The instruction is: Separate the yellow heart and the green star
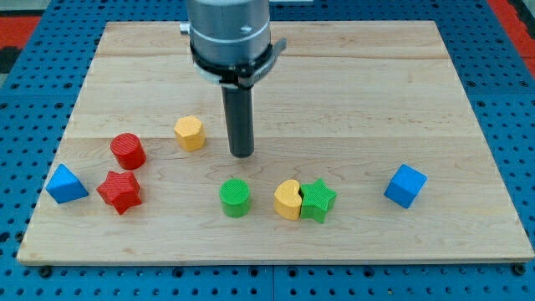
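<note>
A wooden board (351, 75) lies on a blue pegboard surface (25, 100). A dark rod hangs from a grey arm housing (229, 33) at the view's top, and my tip (242, 155) rests on bare wood, touching no block and holding nothing.

Below my tip and a little toward the view's right sits the yellow heart (287, 200), and pressed against the heart's right side is the green star (318, 201); the two touch. Just below my tip, slightly to the view's left, stands a green cylinder (235, 197), apart from the heart.

To the view's left of my tip, near it, is a yellow hexagonal block (190, 132). Farther left are a red cylinder (128, 150), a red star (119, 191) below it, and a blue triangular block (65, 185) near the board's left edge. Well to the right and lower sits a blue cube (405, 185).
</note>
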Controlling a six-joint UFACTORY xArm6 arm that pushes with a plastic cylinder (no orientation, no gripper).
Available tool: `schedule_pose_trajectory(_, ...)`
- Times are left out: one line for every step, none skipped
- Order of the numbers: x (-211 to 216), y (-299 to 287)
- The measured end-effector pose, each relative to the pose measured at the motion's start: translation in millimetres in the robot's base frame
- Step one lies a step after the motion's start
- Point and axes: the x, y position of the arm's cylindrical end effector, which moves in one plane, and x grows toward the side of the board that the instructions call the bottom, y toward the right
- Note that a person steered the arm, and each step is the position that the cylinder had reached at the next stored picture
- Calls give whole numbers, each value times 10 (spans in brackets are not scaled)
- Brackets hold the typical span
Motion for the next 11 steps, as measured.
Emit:
schedule_pose_trajectory(-308, -361)
schedule_pose_trajectory(-391, -169)
schedule_pose_trajectory(-187, 311)
schedule_pose_trajectory(-163, 623)
schedule_pose_trajectory(-404, 1120)
schedule_pose_trajectory(-269, 2325)
schedule_pose_trajectory(801, 2866)
schedule_pose_trajectory(1399, 2423)
schedule_pose_trajectory(1220, 1624)
schedule_pose_trajectory(1025, 951)
schedule_pose_trajectory(784, 730)
